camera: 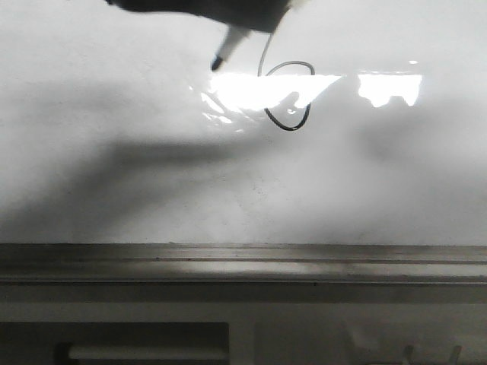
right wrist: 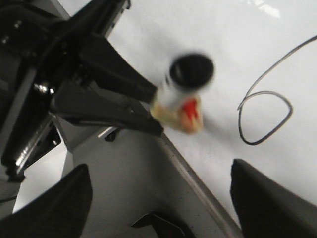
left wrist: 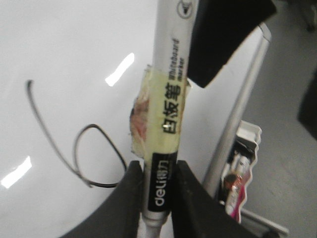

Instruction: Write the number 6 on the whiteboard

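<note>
One number 6 (camera: 288, 95) on the whiteboard (camera: 114, 190); left gripper (left wrist: 158, 183) clamped round a marker (left wrist: 168, 99); right gripper (right wrist: 158, 193) spread, empty

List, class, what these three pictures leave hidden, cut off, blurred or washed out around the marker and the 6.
- Front view: the top of the number 6 is hidden by the dark arm; glare washes out part of its loop.
- Front view: the marker barrel is cut off by the arm.
- Right wrist view: the marker is motion-blurred.
- Left wrist view: the marker tip is out of frame beyond the left gripper.
</note>
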Controlling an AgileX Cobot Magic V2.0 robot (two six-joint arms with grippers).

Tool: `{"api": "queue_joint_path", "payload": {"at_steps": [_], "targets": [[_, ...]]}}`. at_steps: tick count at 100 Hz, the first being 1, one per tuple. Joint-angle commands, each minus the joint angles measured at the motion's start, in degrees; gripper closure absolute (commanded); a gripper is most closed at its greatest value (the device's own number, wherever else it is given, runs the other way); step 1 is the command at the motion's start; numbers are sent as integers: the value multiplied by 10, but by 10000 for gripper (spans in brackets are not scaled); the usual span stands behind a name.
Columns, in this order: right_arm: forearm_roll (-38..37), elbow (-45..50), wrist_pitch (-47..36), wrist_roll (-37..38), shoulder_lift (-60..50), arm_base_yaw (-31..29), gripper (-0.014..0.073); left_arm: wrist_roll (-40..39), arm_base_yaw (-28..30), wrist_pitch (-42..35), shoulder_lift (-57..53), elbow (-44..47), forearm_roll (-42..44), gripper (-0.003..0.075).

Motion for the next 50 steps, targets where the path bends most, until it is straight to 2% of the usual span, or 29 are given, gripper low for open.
{"api": "queue_joint_path", "payload": {"at_steps": [1, 12, 25, 32, 50], "targets": [[3, -16, -31, -5, -31, 0, 32, -32, 2, -87, -46, 6, -56, 741], [-7, 11, -70, -4, -66, 0, 43, -31, 2, -136, -81, 48, -168, 741], [-6, 57, -128, -4, -104, 0, 120, -31, 3, -193, -84, 76, -246, 741], [-6, 79, -133, -4, -114, 0, 151, -31, 3, -229, -73, 78, -258, 741], [-5, 97, -133, -4, -116, 0, 157, -31, 13, -241, -37, 70, -248, 741]]}}
